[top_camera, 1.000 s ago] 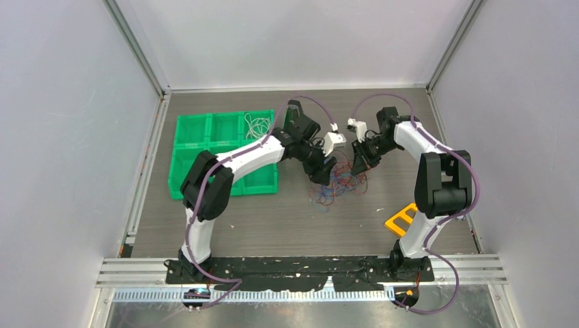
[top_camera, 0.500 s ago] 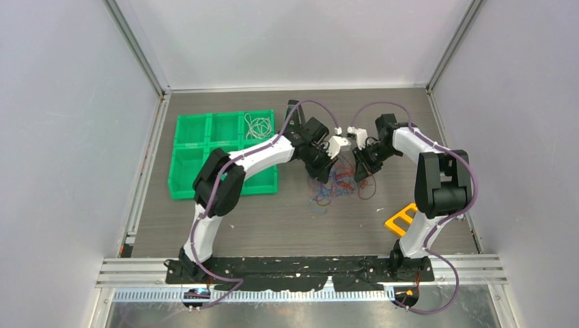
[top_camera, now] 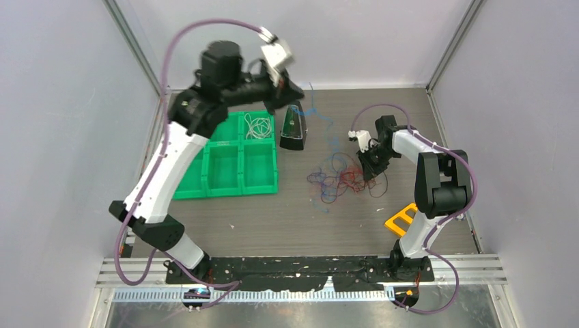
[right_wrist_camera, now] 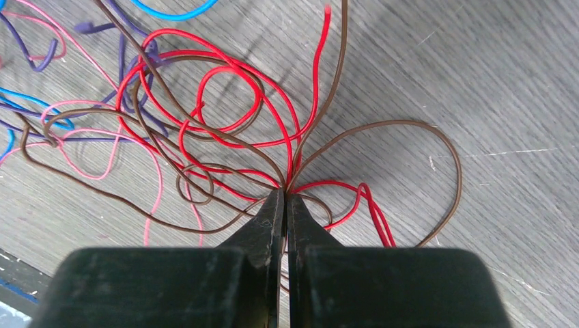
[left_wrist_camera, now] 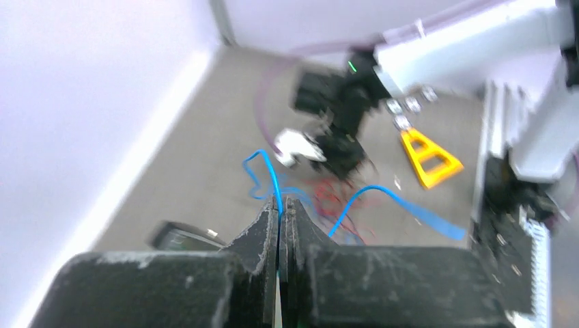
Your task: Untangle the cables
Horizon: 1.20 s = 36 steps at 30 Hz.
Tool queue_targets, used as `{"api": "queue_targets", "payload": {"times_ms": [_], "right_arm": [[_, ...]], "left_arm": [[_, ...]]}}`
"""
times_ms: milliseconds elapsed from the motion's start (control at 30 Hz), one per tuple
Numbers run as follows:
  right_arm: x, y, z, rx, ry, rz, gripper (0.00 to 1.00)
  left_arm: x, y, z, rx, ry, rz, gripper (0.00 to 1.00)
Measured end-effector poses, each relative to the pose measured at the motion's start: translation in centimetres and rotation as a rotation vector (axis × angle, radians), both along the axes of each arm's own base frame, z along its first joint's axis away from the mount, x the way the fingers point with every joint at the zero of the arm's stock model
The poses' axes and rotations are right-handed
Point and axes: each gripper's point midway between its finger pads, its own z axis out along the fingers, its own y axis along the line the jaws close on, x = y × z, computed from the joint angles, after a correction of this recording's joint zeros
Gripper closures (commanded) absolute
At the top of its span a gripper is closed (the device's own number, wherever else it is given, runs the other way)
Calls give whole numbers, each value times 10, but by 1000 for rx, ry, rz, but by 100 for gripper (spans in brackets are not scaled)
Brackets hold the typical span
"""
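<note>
Though heaped loosely in one knot, not yet sorted: cables [top_camera: 338, 181] in red, brown, pink, purple and blue. Nearer than that heap and to its right, spotted a yellow triangular piece [top_camera: 401, 219], untouched. At the heap's right edge, found the right gripper [right_wrist_camera: 287, 195] pressed low, jaws closed tight on red and brown strands [right_wrist_camera: 293, 160] at a converging point, anchoring them. Left of the heap and far above it, found the left gripper [left_wrist_camera: 281, 205], swung up from among the wires within the last second, jaws now pinched fully together on a blue cable [left_wrist_camera: 263, 171] and dragging its slack out of the knot; probably one strand nearly separated. Just left of the heap, noted a black device [top_camera: 293, 131], then a green tray [top_camera: 257, 171] of six compartments, with a white cable [top_camera: 257, 125] coiled in the far compartment nearest the heap and nothing visible in the rest
</note>
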Motion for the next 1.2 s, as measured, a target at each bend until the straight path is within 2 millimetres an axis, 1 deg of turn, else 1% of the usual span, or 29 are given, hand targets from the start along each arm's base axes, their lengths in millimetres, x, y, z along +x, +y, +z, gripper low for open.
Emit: {"api": "queue_targets", "payload": {"times_ms": [67, 100, 167, 233, 367, 400, 467, 500, 533, 567, 600, 633, 667, 700, 733, 767, 833, 933, 967, 1067, 1167, 1200], "right_arm": [[-1, -2, -2, -13, 0, 5, 94], [-1, -3, -3, -18, -1, 7, 94], [-2, -5, -4, -25, -2, 11, 95], [-1, -6, -4, -32, -6, 15, 95], [-1, -8, -6, -43, -10, 29, 95], [-1, -8, -6, -44, -10, 32, 95], [-2, -8, -6, -45, -12, 40, 93], [-2, -8, -6, -45, -12, 44, 89], [-2, -8, -6, -44, -13, 50, 87], [-2, -8, -6, -44, -13, 54, 79], [-3, -8, -6, -42, -10, 61, 74], [-5, -8, -6, -40, -6, 66, 61], [-7, -7, -6, -37, 3, 71, 56], [-10, -7, -5, -33, 15, 74, 48], [-12, -7, -5, -30, 24, 78, 44], [-15, -6, -4, -25, 34, 83, 38], [-17, -4, -1, -13, 42, 88, 31], [-18, -1, 6, 5, 36, 94, 25], [-18, 1, 10, 14, 31, 96, 24], [-17, 4, 20, 33, 6, 100, 17], [-15, 6, 26, 41, -10, 101, 11], [-15, 6, 26, 42, -11, 103, 8]], "left_arm": [[9, 21, 48, -87, -82, 57, 100], [13, 31, 67, -121, -116, 84, 100], [17, 45, 101, -183, -181, 127, 100], [16, 54, 127, -229, -238, 151, 100], [14, 69, 166, -302, -331, 215, 100], [15, 73, 172, -313, -348, 234, 100], [18, 84, 179, -321, -371, 285, 100], [20, 89, 179, -321, -375, 311, 100], [25, 98, 176, -316, -376, 349, 100], [27, 104, 172, -309, -370, 373, 100], [32, 113, 165, -297, -365, 404, 100], [36, 120, 155, -281, -352, 431, 100], [41, 130, 140, -258, -331, 467, 100], [46, 139, 125, -235, -310, 499, 100], [51, 147, 111, -215, -289, 524, 100], [57, 156, 93, -192, -263, 557, 100], [69, 175, 60, -148, -200, 621, 100], [92, 205, 27, -126, -111, 721, 100], [99, 214, 20, -127, -86, 751, 100], [117, 237, 7, -144, -45, 811, 100], [127, 248, -5, -150, -23, 828, 100], [131, 252, -9, -149, -17, 832, 100]]}}
